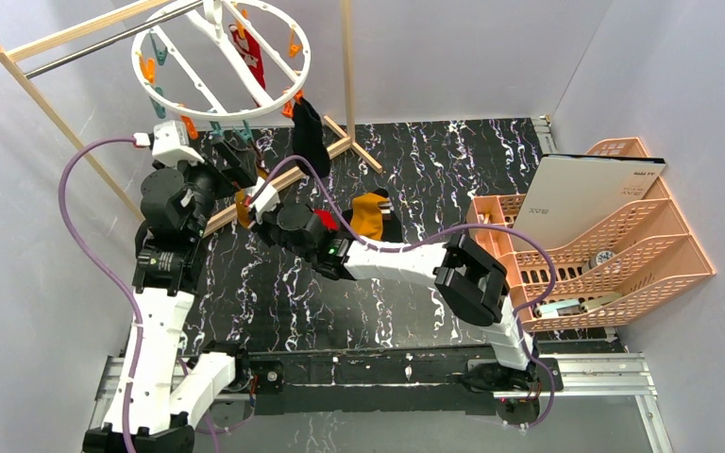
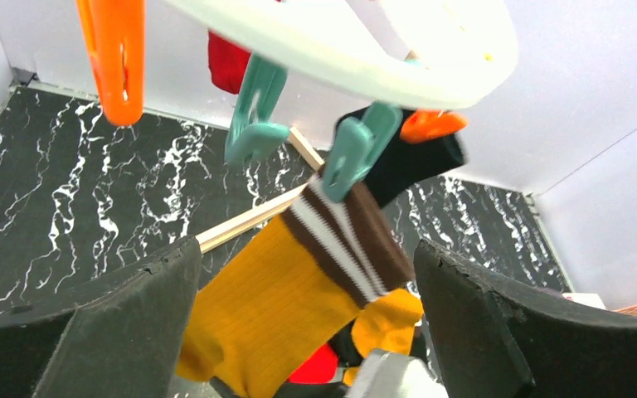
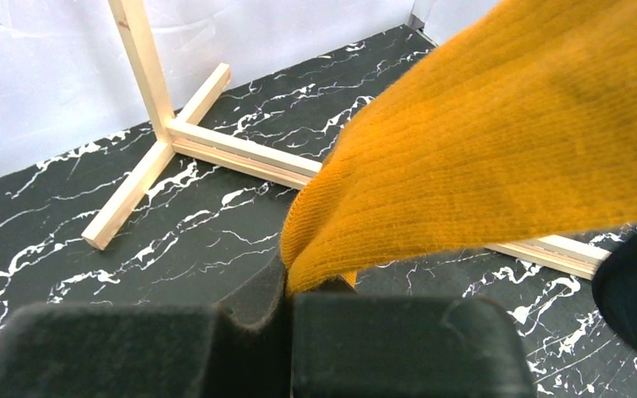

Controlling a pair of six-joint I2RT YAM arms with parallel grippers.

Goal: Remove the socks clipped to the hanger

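Observation:
The white round hanger [image 1: 165,94] hangs from the rack, and its ring also shows in the left wrist view [image 2: 340,37]. A teal clip [image 2: 355,153] holds a mustard sock [image 2: 282,298] by its brown-and-white striped cuff. My left gripper [image 2: 307,274] is open, with one finger on each side of this sock, not touching it. My right gripper [image 3: 307,286] is shut on the sock's lower end [image 3: 481,141] and holds it taut. A red sock [image 1: 250,58] and a black sock [image 1: 309,137] are still clipped to the ring. Loose socks [image 1: 370,215] lie on the table.
The wooden-framed rack [image 1: 345,66] with its metal rod stands at the back, and its foot bars [image 3: 216,149] lie on the black marbled table. Peach plastic file trays [image 1: 623,255] holding a white board stand at the right. Orange clips [image 2: 116,58] hang from the ring.

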